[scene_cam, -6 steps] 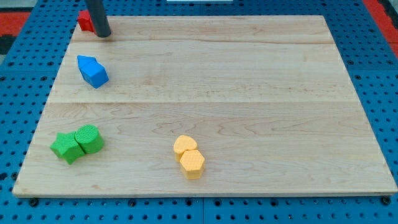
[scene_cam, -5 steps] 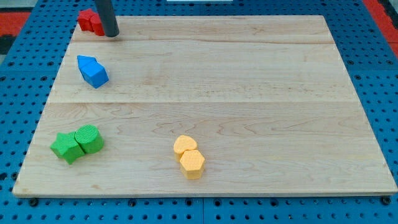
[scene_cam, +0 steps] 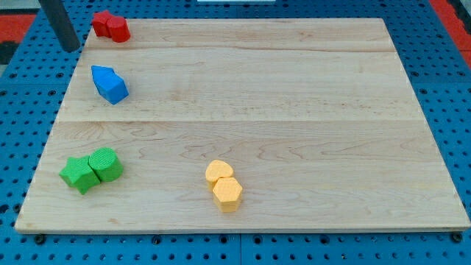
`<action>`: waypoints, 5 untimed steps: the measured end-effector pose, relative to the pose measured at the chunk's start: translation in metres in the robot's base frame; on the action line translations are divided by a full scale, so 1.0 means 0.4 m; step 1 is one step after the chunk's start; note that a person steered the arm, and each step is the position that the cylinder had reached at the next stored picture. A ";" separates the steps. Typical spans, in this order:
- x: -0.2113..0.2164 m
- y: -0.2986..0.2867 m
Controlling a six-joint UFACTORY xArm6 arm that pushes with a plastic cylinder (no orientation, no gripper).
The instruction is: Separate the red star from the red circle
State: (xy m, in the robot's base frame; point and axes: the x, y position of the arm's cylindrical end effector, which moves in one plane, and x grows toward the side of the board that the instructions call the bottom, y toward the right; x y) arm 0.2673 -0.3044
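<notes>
The red star (scene_cam: 101, 23) and the red circle (scene_cam: 118, 29) sit touching each other at the top left corner of the wooden board (scene_cam: 294, 110), the star on the view's left. My tip (scene_cam: 71, 48) is off the board's left edge, to the left of and slightly below the red pair, apart from both.
A blue block (scene_cam: 110, 84) lies below the red pair near the left edge. A green star (scene_cam: 78, 174) and green cylinder (scene_cam: 107, 164) touch at the lower left. Two yellow blocks (scene_cam: 223, 185) touch at the bottom middle. Blue pegboard surrounds the board.
My tip moved from just right of the red pair to the left, past them and off the board's left edge. The red blocks are now fully visible.
</notes>
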 end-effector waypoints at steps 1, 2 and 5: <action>-0.183 0.043; -0.189 0.052; -0.017 0.401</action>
